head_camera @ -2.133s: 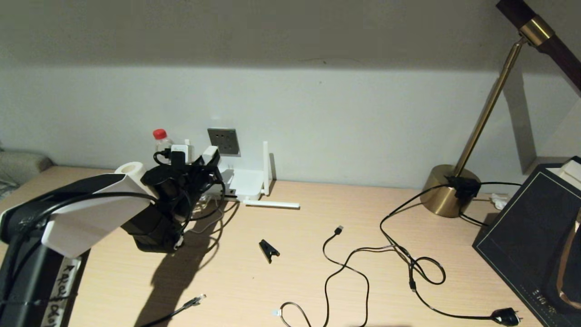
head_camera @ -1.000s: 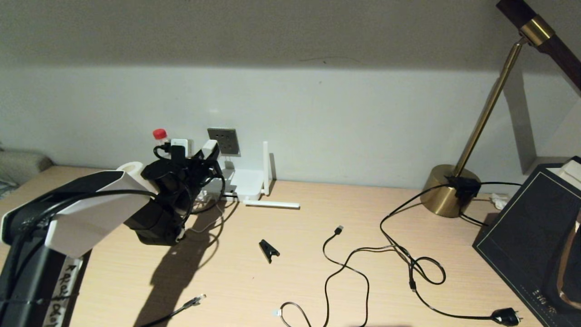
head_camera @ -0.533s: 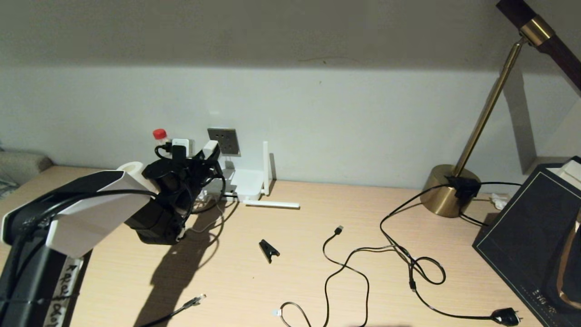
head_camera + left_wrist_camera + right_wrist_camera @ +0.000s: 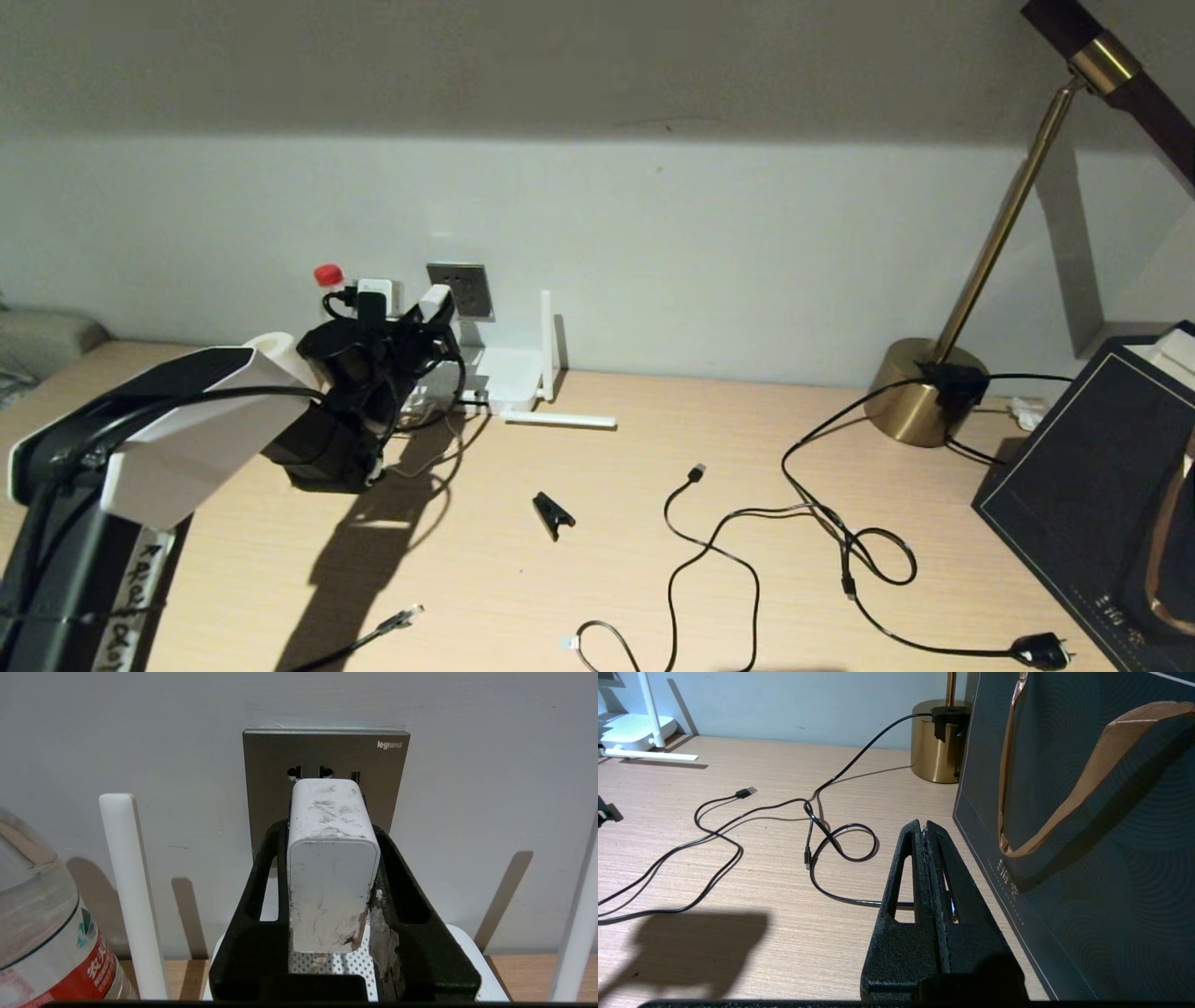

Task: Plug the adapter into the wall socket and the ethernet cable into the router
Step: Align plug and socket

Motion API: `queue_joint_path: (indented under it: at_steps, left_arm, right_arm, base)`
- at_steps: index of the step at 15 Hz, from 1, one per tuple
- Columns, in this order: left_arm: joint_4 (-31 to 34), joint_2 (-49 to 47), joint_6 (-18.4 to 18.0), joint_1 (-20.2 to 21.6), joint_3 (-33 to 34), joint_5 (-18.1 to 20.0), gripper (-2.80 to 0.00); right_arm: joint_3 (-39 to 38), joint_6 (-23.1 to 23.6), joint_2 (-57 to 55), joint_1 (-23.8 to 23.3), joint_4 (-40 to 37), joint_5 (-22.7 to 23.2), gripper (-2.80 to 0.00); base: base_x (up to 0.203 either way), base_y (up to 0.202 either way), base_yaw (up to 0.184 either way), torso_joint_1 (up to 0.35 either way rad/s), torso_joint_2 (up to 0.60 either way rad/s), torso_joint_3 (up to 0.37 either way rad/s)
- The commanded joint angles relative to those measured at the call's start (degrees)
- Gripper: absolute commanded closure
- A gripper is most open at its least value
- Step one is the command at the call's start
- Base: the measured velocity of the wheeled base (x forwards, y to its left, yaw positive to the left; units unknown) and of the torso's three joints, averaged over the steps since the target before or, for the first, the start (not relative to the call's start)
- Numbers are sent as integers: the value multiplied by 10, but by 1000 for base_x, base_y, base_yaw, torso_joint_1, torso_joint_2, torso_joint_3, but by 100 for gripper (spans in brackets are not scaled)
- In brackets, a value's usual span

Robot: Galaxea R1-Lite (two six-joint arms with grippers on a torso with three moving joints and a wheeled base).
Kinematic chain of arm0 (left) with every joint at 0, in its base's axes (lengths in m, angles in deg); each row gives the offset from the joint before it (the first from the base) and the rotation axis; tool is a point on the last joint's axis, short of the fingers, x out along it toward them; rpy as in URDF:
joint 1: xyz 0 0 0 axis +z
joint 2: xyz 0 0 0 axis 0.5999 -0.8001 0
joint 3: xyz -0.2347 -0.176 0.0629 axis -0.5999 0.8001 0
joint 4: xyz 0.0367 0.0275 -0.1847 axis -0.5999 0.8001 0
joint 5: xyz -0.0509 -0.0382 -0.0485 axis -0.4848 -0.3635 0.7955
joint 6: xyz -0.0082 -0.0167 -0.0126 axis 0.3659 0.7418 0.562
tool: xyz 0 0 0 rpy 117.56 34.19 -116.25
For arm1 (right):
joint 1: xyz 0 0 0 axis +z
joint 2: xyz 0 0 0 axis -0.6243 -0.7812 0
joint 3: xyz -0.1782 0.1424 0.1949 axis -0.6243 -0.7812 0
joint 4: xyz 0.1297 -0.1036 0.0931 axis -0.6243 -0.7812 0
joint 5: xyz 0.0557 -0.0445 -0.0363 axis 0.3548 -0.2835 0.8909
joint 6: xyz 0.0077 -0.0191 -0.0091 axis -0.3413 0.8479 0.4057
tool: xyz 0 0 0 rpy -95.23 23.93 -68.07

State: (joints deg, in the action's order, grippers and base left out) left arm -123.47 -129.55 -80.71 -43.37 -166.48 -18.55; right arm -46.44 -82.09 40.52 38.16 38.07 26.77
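Note:
My left gripper (image 4: pixel 328 833) is shut on the white adapter (image 4: pixel 332 868), gripping its two sides. The adapter's far end is close in front of the grey wall socket (image 4: pixel 327 753), just under the top row of holes; its prongs are hidden. In the head view the gripper (image 4: pixel 425 322) and adapter (image 4: pixel 434 303) are just left of the socket (image 4: pixel 460 289). Below stands the white router (image 4: pixel 509 378) with upright antennas (image 4: pixel 133 891). The ethernet cable (image 4: pixel 397 621) lies at the desk's front edge. Far right, my right gripper (image 4: pixel 924 828) is shut and empty.
A water bottle (image 4: pixel 42 933) with a red cap (image 4: pixel 328 275) stands left of the router. A black clip (image 4: pixel 553 513), a USB cable (image 4: pixel 695 473) and a cable with a power plug (image 4: pixel 1041 651) lie mid-desk. A brass lamp base (image 4: pixel 920 392) and a dark bag (image 4: pixel 1087 858) are at right.
My left gripper has risen and moved toward the wall with the adapter, bringing it nearer the socket. The right arm and the cables have not moved.

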Motion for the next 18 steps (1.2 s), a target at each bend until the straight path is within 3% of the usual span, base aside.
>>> queue_joint_path:
  at_steps: [1,18]
  left_arm:
    - [4,-3,0,0,-14,0,0]
    - [6,-6,0,5,-21,-1,0]
  right_arm:
    - [-20,0,0,0,1,0,0]
    - [-20,0,0,0,1,0,0]
  base:
    - [0,0,0,0,0,0]
    - [0,0,0,0,0,0]
